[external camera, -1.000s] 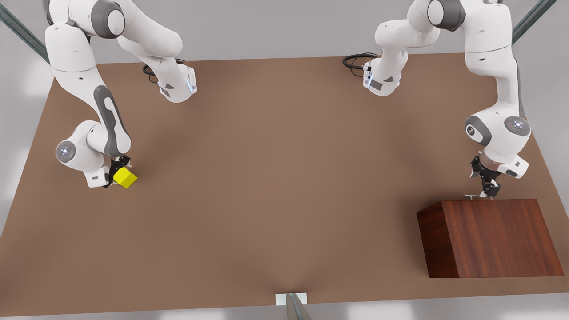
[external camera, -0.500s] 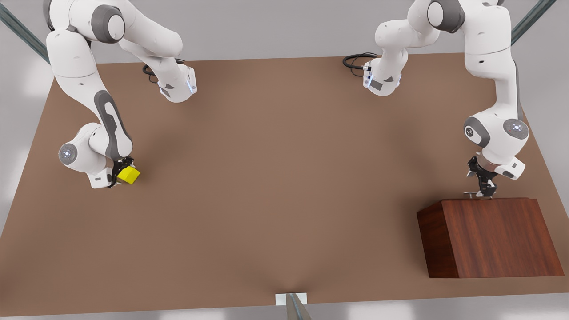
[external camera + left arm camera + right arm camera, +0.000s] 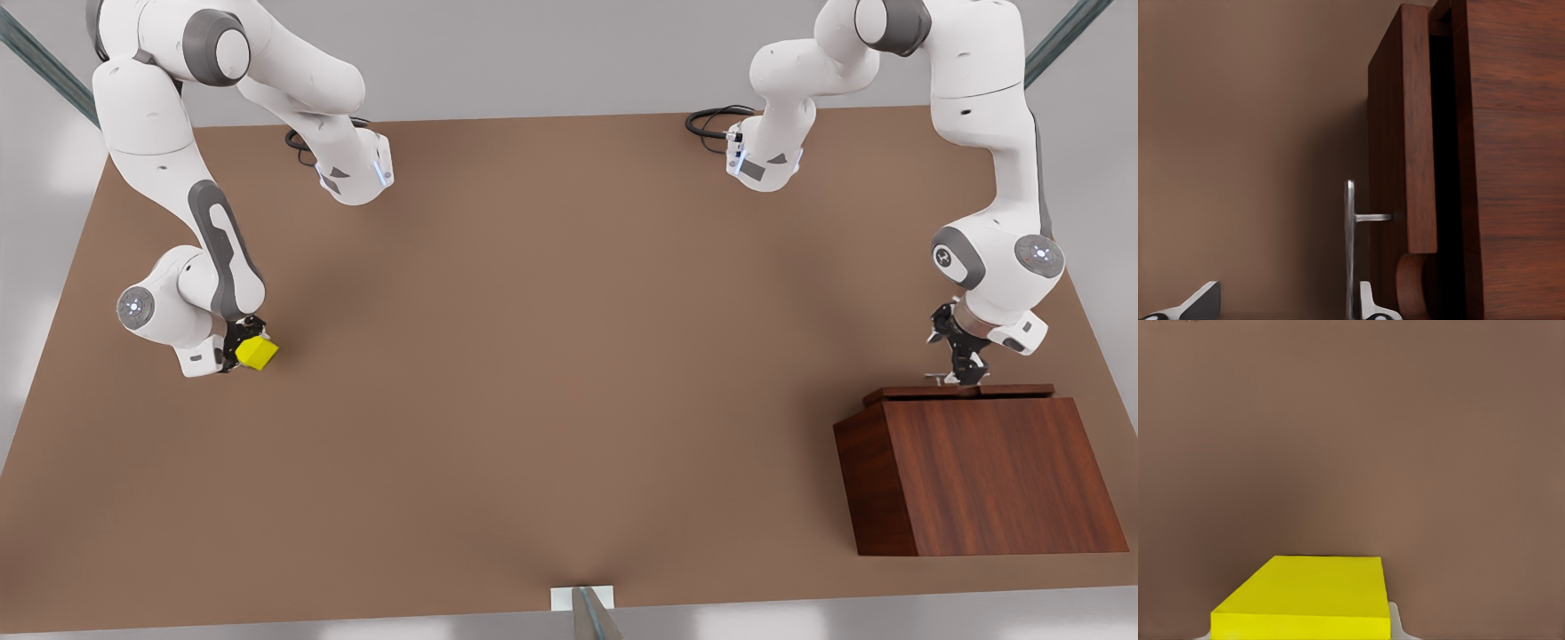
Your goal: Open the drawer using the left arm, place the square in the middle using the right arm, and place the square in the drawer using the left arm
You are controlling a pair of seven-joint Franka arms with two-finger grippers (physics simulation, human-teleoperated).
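right hand (image 3: 238, 351) grips the square (image 3: 257, 353); left hand (image 3: 965, 373) hooks drawer (image 3: 958, 391) handle (image 3: 1350, 247).

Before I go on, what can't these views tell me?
- Drawer interior: dark gap in the left wrist view, barely slid out in the front view.
- Left gripper contact with the handle: cut off by the left wrist view's edge.
- Right gripper fingers: hidden behind the yellow cube.

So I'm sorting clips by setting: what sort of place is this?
Likely a simulated robot test bench: two white arms on a bare brown table, one wooden box, a yellow cube.
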